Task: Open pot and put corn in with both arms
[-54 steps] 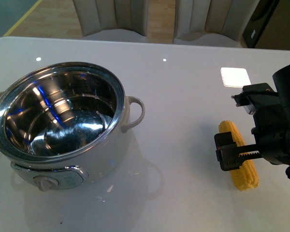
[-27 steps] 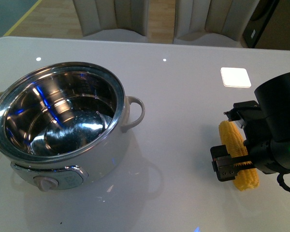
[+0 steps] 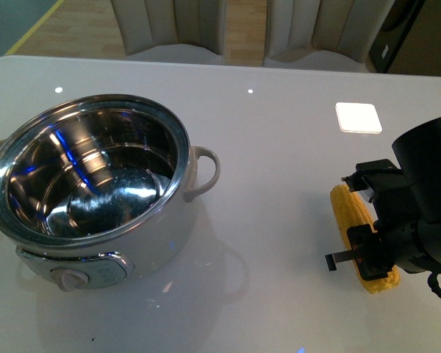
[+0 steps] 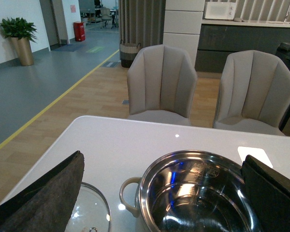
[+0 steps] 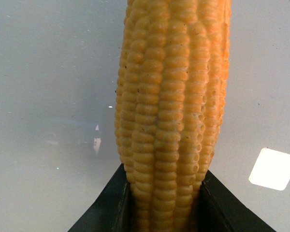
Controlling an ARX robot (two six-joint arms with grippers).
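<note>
The cream-white pot stands uncovered at the table's left, its shiny steel inside bare; the left wrist view shows it too, as the pot. Its glass lid lies flat on the table beside the pot. A yellow corn lies on the table at the right, and my right gripper is shut on it near its lower half. Up close, the corn sits squeezed between two black fingers. My left gripper is held open off to the near side of the pot, nothing between its dark pads.
A white square patch lies on the table behind the corn. Two beige chairs stand at the table's far edge. The pot's looped handle points toward the corn, with bare tabletop between them.
My right gripper has dropped lower over the corn and its jaws have shut on the cob. The pot has not moved.
</note>
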